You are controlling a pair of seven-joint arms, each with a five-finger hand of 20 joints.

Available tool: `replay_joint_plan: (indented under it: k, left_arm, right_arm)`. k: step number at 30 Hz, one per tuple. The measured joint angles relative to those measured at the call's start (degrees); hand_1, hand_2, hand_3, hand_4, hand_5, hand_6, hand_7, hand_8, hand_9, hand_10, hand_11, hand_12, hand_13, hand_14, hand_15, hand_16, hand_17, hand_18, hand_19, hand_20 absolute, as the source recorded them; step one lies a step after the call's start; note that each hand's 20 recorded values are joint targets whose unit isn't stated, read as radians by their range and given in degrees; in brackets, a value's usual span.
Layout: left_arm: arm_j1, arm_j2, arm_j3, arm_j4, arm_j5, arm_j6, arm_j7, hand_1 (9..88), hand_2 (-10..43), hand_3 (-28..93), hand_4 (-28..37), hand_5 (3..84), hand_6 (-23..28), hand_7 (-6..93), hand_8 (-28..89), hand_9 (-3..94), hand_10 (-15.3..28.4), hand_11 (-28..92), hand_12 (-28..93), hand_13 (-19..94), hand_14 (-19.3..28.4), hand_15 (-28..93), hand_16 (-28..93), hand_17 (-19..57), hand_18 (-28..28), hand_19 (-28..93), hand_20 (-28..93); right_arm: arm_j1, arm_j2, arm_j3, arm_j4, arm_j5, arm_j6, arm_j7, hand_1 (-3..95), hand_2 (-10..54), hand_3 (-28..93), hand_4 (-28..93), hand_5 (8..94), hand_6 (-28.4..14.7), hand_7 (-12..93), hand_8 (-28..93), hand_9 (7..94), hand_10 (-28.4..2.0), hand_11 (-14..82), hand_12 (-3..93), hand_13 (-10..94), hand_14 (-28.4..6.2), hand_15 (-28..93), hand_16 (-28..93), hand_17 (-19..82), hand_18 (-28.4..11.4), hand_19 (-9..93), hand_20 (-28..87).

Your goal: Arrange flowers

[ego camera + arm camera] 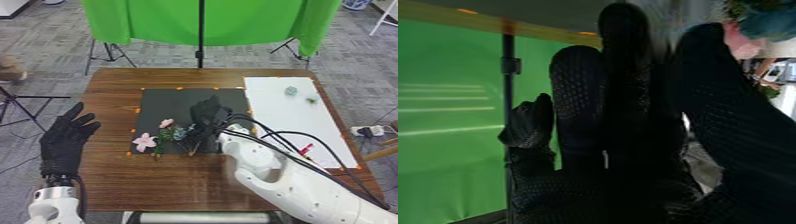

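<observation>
Pink-petalled, probably artificial flowers (144, 142) with thin green stems (159, 149) lie on the flat black mat (169, 102) over the brown wooden tabletop (155, 182), at eight o'clock from the black-gloved right hand (209, 112). Its fingers are straight; the black-gloved left hand (64, 147), at nine o'clock, has fingers apart. Likely light, with soft, crushable petals, the blooms call for a gentle pinch low on the stiffer stems.

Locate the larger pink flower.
In the head view, the larger pink flower lies near the dark mat's lower left corner, below and left of the smaller pink flower.
</observation>
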Motion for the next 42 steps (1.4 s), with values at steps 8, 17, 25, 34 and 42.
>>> replay_joint_plan:
  k: [8,17,25,34,42]
  left_arm:
    - [0.22,-0.44,-0.11,-0.04,0.21,-0.02,0.04,21.8,8.4,76,-25.8,39.4,10.2,13.6,-8,36.4,21.0,36,17,28,26.0,69,-9,-3.9,24.2,52,45]
    - [0.47,-0.88,-0.05,-0.08,0.50,-0.08,0.42,21.7,8.3,76,-25.6,39.4,10.3,13.6,-8,36.2,21.0,36,16,28,26.3,69,-9,-3.5,24.8,53,46]
    - [3.28,-3.67,-8.36,-0.87,6.18,-10.46,-11.65,21.8,8.2,74,-24.7,39.8,10.9,12.2,-7,36.5,21.7,35,16,29,27.3,69,-9,-3.2,26.3,54,46]
    - [3.14,-6.90,-7.96,-1.06,8.75,-12.82,-15.75,22.2,8.7,72,-24.6,39.2,10.8,11.4,-7,36.2,21.9,34,16,28,27.7,68,-9,-3.3,27.2,54,45]
    - [1.88,-8.75,-7.52,-1.02,9.10,-13.12,-16.40,22.0,8.7,72,-24.7,39.0,10.8,11.3,-6,36.1,21.9,33,17,28,27.8,68,-9,-3.4,27.2,54,45]
  right_arm:
    - [-1.23,0.38,2.57,-2.03,-0.01,-2.19,-1.22,34.2,-9.5,80,-28,61.9,1.1,14,-12,72.3,-10.7,38.1,17.7,61,-9.4,77,14,23,-21.6,93,53]
    - [-0.55,3.34,6.26,-4.30,10.91,1.05,2.88,32.2,-9.5,80,-28,58.8,0.3,14,-12,65.9,-13.2,29.0,14.6,57,-11.2,75,12,21,-21.7,90,53]
    - [10.02,11.75,3.35,5.40,16.08,4.72,14.98,31.2,-9.5,81,-28,55.2,0.2,14,-12,59.6,-15.1,23.2,14.0,54,-12.4,73,10,20,-21.9,90,52]
    - [16.57,16.33,2.33,19.12,19.09,4.30,23.09,29.8,-9.5,82,-28,48.2,-0.2,13,-12,53.7,-16.8,20.6,13.9,49,-13.4,74,8,20,-22.3,90,52]
    - [14.08,14.56,10.63,22.37,19.50,-7.38,24.17,28.6,-9.5,82,-28,45.7,1.8,14,-12,50.5,-18.1,17.7,13.7,47,-14.3,74,7,17,-22.6,88,53]
